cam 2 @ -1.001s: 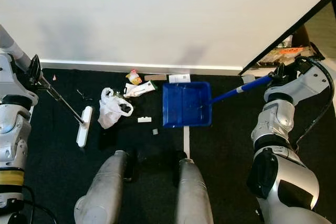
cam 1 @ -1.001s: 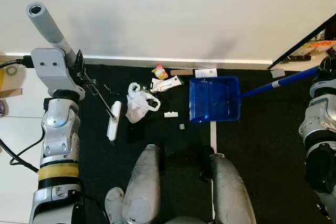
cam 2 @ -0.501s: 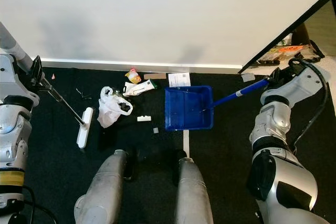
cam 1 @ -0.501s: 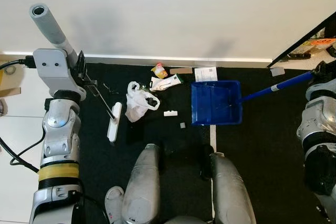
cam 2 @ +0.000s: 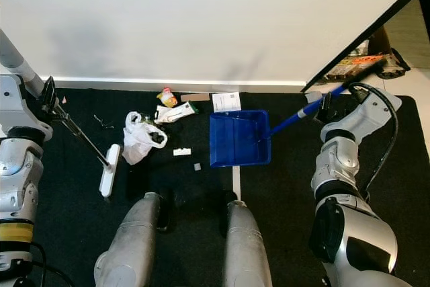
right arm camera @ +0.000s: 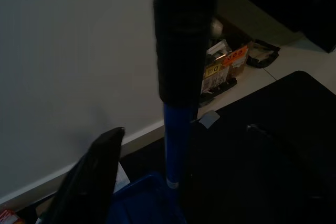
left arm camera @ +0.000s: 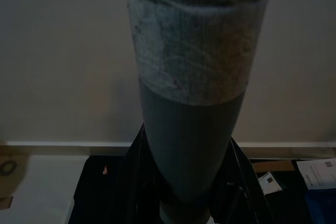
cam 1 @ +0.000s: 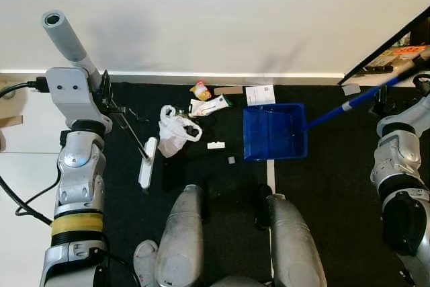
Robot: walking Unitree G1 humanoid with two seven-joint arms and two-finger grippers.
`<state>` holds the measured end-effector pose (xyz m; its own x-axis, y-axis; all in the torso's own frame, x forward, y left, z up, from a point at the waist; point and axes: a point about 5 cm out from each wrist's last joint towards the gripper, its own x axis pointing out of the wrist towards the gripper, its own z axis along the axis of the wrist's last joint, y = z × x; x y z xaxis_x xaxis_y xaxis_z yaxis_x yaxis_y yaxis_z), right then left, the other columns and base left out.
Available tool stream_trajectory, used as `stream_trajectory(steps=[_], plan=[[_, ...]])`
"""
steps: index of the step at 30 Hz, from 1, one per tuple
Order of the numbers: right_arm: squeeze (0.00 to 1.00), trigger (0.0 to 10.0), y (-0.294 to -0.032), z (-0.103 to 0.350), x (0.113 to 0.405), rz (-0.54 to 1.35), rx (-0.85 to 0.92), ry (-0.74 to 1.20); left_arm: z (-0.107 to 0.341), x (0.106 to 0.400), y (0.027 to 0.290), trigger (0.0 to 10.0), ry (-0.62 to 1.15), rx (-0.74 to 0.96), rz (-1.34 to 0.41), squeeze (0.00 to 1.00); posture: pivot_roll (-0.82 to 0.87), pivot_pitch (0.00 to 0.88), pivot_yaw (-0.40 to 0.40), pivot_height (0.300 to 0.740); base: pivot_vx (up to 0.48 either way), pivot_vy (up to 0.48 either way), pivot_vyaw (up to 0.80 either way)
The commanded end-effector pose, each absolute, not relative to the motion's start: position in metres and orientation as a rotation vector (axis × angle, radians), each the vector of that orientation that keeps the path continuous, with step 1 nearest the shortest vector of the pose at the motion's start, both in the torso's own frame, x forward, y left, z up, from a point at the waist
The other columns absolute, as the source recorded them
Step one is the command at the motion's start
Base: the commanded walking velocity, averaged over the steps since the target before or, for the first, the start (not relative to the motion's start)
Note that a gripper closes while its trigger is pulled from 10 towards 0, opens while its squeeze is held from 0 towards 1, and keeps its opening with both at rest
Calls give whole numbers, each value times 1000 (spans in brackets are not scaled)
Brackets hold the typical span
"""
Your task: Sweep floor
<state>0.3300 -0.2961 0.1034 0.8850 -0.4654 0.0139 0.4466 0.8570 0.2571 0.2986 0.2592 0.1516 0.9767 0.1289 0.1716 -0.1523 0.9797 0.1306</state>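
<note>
Black floor mat by the wall, blue dustpan flat on it. White plastic bag, wrappers, paper slip and 2 small scraps lie scattered, broom head resting beside the bag.

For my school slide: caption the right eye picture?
Robot holding a broom, with a blue dustpan beside litter on a black floor.

Both eye views look steeply down from the head at the dark mat, sharing the blue dustpan and litter by the wall. Each wrist view looks close along a handle toward the wall.
</note>
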Motion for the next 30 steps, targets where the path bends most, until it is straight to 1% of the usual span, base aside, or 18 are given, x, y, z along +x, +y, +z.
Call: stream_trajectory(steps=[1, 3, 4, 5, 6, 7, 8, 12, 14, 17, 25, 27, 30], plan=[[1000, 10000, -301, 94, 323, -496, 247, -39, 148, 295, 257, 10000, -162, 136, 149, 0, 156, 399, -21, 731, 0, 0, 0], [1000, 10000, -301, 102, 327, -470, 219, -69, 148, 296, 256, 10000, -166, 129, 154, 0, 149, 394, -24, 731, 0, 0, 0], [1000, 10000, -299, 109, 330, -429, 208, -98, 147, 296, 255, 10000, -168, 122, 158, 0, 147, 390, -25, 731, 0, 0, 0], [604, 10000, -297, 111, 332, -401, 214, -111, 147, 296, 254, 10000, -168, 120, 159, 0, 144, 390, -27, 731, 0, 0, 0], [604, 10000, -297, 111, 332, -401, 214, -111, 147, 296, 254, 10000, -168, 120, 159, 0, 144, 390, -27, 731, 0, 0, 0], [90, 10000, -294, 117, 336, -348, 206, -133, 146, 296, 252, 10000, -169, 115, 159, 0, 140, 389, -31, 731, 0, 0, 0], [0, 10000, -293, 121, 338, -323, 193, -143, 146, 296, 252, 10000, -170, 112, 159, 0, 140, 389, -31, 731, 0, 0, 0], [0, 10000, -293, 123, 339, -309, 184, -149, 146, 296, 251, 10000, -171, 111, 159, 0, 140, 387, -33, 731, 0, 0, 0], [0, 10000, -293, 134, 344, -268, 147, -172, 146, 296, 249, 10000, -180, 92, 167, 0, 135, 389, -43, 731, 0, 0, 0], [0, 10000, -295, 138, 345, -266, 115, -171, 145, 295, 249, 10000, -185, 70, 175, 0, 133, 389, -46, 731, 0, 0, 0], [0, 10000, -306, 145, 343, -319, 71, -178, 143, 290, 244, 10000, -191, 47, 157, 0, 127, 389, -59, 731, 0, 0, 0], [0, 10000, -310, 144, 341, -362, 52, -174, 142, 289, 243, 10000, -190, 40, 155, 0, 118, 382, -64, 731, 0, 0, 0], [0, 10000, -314, 141, 337, -409, 73, -175, 140, 289, 241, 10000, -187, 37, 144, 0, 113, 377, -66, 731, 0, 0, 0]])
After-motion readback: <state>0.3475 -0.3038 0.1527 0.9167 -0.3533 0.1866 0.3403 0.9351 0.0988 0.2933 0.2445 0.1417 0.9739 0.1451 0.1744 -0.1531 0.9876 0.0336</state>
